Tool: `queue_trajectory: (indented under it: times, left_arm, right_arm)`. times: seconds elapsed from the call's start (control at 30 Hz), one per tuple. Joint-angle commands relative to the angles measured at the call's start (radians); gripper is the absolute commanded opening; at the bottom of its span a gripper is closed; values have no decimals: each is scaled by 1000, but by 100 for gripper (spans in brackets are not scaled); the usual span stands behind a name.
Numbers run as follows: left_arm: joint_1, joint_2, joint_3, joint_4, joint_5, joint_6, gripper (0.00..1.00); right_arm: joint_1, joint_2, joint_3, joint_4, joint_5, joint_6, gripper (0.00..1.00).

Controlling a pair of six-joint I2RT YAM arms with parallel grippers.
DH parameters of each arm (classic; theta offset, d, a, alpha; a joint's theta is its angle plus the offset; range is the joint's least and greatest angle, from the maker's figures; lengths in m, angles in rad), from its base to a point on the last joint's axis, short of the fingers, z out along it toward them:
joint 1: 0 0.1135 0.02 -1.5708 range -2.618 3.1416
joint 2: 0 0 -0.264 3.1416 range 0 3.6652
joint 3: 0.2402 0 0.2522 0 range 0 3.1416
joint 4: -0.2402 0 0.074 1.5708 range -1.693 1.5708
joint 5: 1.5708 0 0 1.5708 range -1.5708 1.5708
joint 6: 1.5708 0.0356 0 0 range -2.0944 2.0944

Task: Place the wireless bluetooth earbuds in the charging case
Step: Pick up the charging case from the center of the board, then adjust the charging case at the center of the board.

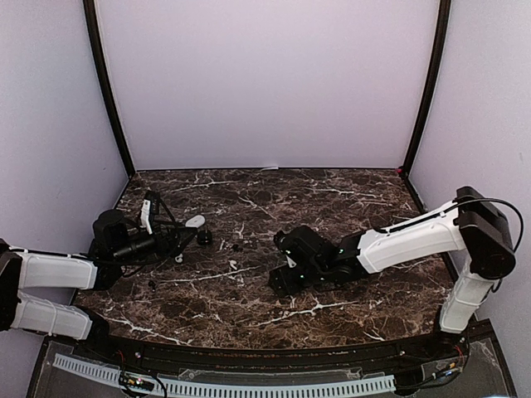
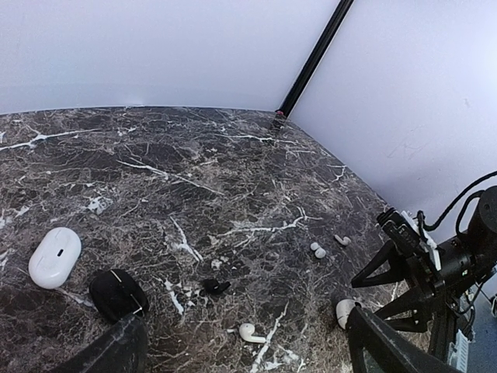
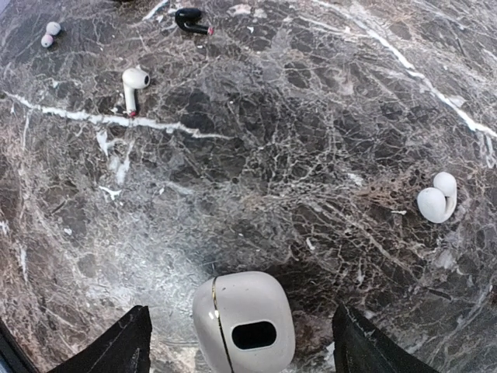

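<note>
The right gripper (image 3: 242,312) hangs low over the middle of the marble table (image 1: 348,195). Its jaws are spread wide on either side of a white charging case (image 3: 245,338), which lies flat on the stone with a gap showing at each side, so nothing is held. The left gripper (image 2: 241,318) is near the table's left edge. Its jaws are also wide, with stone, two cases and several earbuds in front of them.

The earbuds lie loose in a band across the middle, all outside the cases:
- A white stemmed earbud (image 3: 132,81) and a black earbud (image 3: 190,19) lie beyond the right gripper, with a tiny white earbud (image 3: 50,33) further off.
- A rounded white earbud (image 3: 436,198) lies to one side, with another white earbud close by.

A second white case (image 2: 54,256) and a black case (image 2: 118,294) sit side by side near the left gripper, close to each other but apart.

From the earbuds to the back wall (image 1: 265,83) runs a broad stretch of marble. A black corner post (image 2: 314,58) marks where the back edge meets the right wall. The two grippers are well apart, with the loose earbuds scattered between them
</note>
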Motion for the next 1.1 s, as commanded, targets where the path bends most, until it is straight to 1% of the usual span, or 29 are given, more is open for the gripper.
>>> queue_trajectory:
  times: [0.0, 0.07, 0.13, 0.23, 0.33, 0.47, 0.5, 0.53, 0.77, 0.93, 1.07]
  left_arm:
    - [-8, -26, 4, -5, 0, 8, 91]
    - [-7, -27, 4, -4, 1, 8, 91]
    - [-7, -26, 4, -3, 2, 7, 91]
    - [-8, -28, 4, -5, 3, 6, 91]
    - [-7, -32, 4, -7, 4, 7, 91]
    - [-8, -35, 4, -9, 6, 8, 91]
    - [-8, -35, 5, -10, 6, 8, 91]
    - [-8, -35, 5, -9, 4, 8, 91]
    - [-8, -32, 6, -10, 5, 8, 91]
    - [-8, -27, 6, -8, 4, 8, 91]
    - [-8, -25, 6, -8, 5, 8, 91]
  right_arm:
    - [2, -86, -21, 36, -5, 11, 80]
    - [-4, -107, -25, 15, 17, 13, 78]
    - [-14, -120, -31, -13, 47, 20, 73]
    - [-38, -129, -50, -47, 85, 32, 59]
    - [-56, -130, -79, -52, 92, 34, 40]
    - [-65, -114, -94, -62, 103, 31, 8]
    - [-65, -108, -93, -62, 101, 27, 2]
    - [-65, -99, -93, -61, 97, 22, 0]
    - [-53, -17, -77, -29, 34, 2, 0]
    - [-14, 23, -56, -5, 5, -2, 0]
    - [20, 24, -56, 51, -59, -12, 0]
